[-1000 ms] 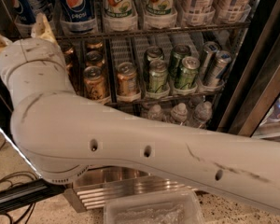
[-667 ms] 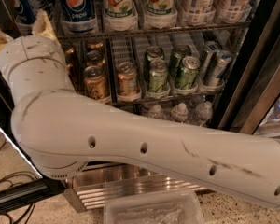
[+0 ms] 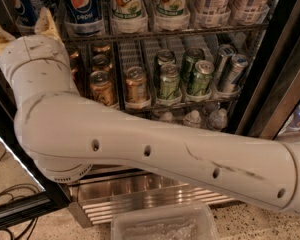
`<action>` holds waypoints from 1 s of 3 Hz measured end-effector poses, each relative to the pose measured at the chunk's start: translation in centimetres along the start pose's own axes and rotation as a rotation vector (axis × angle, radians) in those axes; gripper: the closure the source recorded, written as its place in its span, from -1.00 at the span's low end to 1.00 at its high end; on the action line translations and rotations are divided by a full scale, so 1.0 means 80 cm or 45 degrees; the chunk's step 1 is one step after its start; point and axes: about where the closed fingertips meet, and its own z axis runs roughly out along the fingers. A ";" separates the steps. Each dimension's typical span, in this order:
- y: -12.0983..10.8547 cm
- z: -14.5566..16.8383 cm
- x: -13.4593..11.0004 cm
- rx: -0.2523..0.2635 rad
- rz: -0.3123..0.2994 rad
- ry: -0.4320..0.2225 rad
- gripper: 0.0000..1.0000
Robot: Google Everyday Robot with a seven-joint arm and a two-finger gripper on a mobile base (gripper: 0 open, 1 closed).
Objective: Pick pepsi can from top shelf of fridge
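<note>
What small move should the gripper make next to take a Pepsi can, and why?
Probably ease the gripper a little upward toward the leftmost pepsi can on the top shelf. Its open fingers sit just below that can, one to each side, not yet around it.

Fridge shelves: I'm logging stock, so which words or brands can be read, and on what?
"pepsi": on the blue can on the top shelf.
White-and-green cans beside it: "7UP".
Grey-patterned cans, gold cans, green cans: unreadable.
Pincer, upper left, below a second blue can: faint "pepsi" on the can, no text on the pincer.
</note>
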 end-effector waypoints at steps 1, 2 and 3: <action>-0.006 0.003 0.003 0.026 0.001 0.009 -0.24; -0.015 0.014 0.006 0.057 -0.001 0.014 -0.22; -0.019 0.022 0.004 0.061 -0.004 0.004 -0.22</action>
